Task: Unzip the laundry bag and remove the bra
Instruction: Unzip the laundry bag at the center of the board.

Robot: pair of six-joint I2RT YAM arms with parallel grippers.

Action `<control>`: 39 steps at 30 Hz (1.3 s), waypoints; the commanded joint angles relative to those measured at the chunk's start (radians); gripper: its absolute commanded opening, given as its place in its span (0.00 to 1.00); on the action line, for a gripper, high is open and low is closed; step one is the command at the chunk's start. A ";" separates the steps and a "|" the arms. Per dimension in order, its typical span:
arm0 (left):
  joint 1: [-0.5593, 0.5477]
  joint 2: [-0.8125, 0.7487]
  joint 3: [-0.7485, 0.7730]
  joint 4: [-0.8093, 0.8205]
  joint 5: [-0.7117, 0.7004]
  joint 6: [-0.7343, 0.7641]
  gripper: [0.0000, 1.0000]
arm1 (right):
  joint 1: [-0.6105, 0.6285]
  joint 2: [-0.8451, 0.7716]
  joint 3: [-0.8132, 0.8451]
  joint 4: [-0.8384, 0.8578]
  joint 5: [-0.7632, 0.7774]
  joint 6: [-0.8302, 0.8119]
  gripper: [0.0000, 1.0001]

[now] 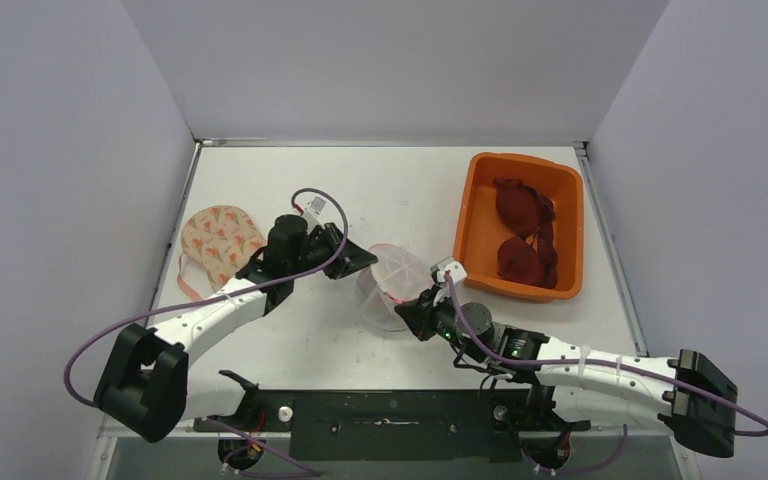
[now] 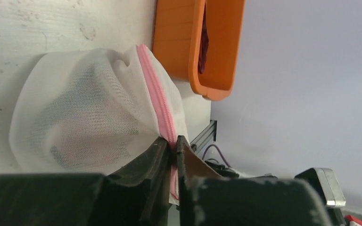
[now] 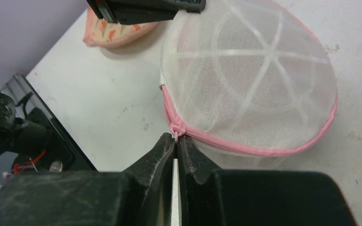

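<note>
Resting at the middle of the table [image 1: 360, 180], between both arms: one white mesh laundry bag [image 1: 392, 285], domed, rimmed by one pink zipper [image 2: 158, 101]; contents behind the mesh too faint to tell. Clamped on the zipper band, fingers together: left gripper [image 2: 172, 143]. Pinched tight on the one zipper pull [image 3: 175, 128]: right gripper [image 3: 176, 137]. Just right of the bag, one orange bin [image 1: 468, 200] holding two dark red cups [image 1: 523, 205]. Well left, one peach patterned garment [image 1: 218, 238], flat on the table.

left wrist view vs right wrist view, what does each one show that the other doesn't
Only left wrist: the orange bin holding a dark red garment. Only right wrist: the right fingers shut on the zipper pull, and a peach patterned garment. Both: the white mesh laundry bag, its pink zipper, and the left fingers pinching that zipper.
</note>
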 commanded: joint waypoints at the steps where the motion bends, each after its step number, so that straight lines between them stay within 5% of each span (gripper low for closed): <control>1: 0.000 0.046 -0.004 0.239 0.148 0.068 0.15 | 0.019 0.016 -0.036 0.037 0.048 -0.001 0.05; 5: -0.004 -0.052 -0.094 0.224 0.069 0.063 0.63 | 0.024 0.062 -0.052 0.094 0.050 0.022 0.05; 9: -0.010 -0.205 -0.158 0.029 -0.042 0.076 0.87 | 0.032 0.102 -0.049 0.133 0.047 0.029 0.05; 14: -0.066 -0.411 -0.240 -0.203 -0.227 0.024 0.89 | 0.047 0.148 -0.027 0.162 0.042 0.034 0.05; 18: -0.190 -0.490 -0.304 -0.137 -0.329 -0.084 0.84 | 0.061 0.191 -0.004 0.178 0.045 0.030 0.05; 29: -0.317 -0.384 -0.287 -0.046 -0.521 -0.190 0.65 | 0.081 0.223 0.042 0.176 0.075 0.070 0.05; 39: -0.331 -0.317 -0.321 0.056 -0.522 -0.247 0.57 | 0.117 0.259 0.051 0.211 0.099 0.077 0.05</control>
